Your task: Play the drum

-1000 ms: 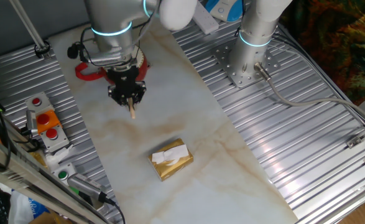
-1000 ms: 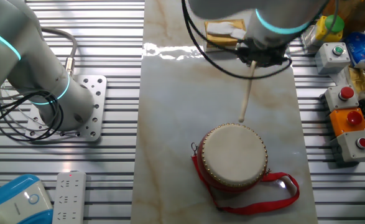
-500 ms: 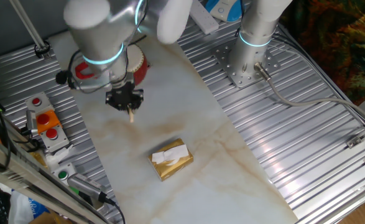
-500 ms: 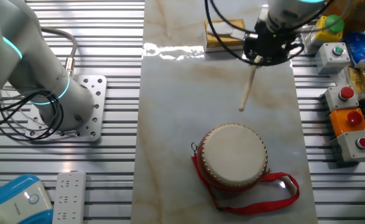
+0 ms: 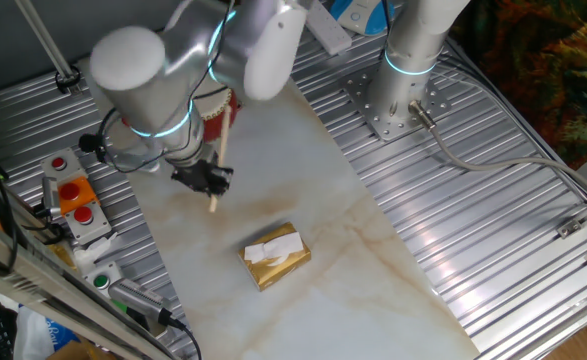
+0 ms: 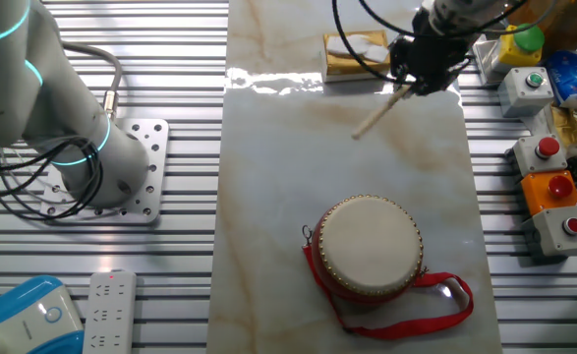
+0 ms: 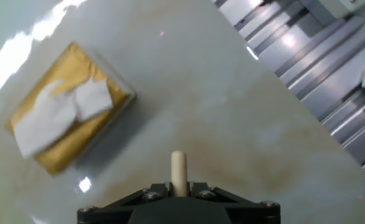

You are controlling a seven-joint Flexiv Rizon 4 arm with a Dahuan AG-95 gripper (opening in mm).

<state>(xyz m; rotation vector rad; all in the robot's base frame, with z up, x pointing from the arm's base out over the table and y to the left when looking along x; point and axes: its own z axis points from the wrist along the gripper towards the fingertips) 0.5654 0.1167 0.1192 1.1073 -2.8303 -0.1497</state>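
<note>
The drum (image 6: 369, 244) is small and round, with a red body, a cream head and a red looped strap (image 6: 443, 295); it stands on the marble board near the front in the other fixed view. In one fixed view the drum (image 5: 216, 103) is mostly hidden behind the arm. My gripper (image 6: 426, 69) is shut on a wooden drumstick (image 6: 378, 113), held well beyond the drum with its tip in the air, apart from the head. In one fixed view the gripper (image 5: 205, 180) holds the stick (image 5: 223, 140) tilted. The hand view shows the gripper (image 7: 178, 186) and the stick's end (image 7: 178, 167).
A gold rectangular block (image 5: 275, 256) with white paper lies on the board and shows in the hand view (image 7: 67, 118). Button boxes (image 6: 551, 187) stand by the board's edge. A second arm's base (image 6: 91, 157) and a remote (image 6: 106, 310) sit on the slatted metal table.
My gripper has moved away from the drum toward the gold block's end of the board. The drumstick has swung, and its tip has lifted farther from the drum head.
</note>
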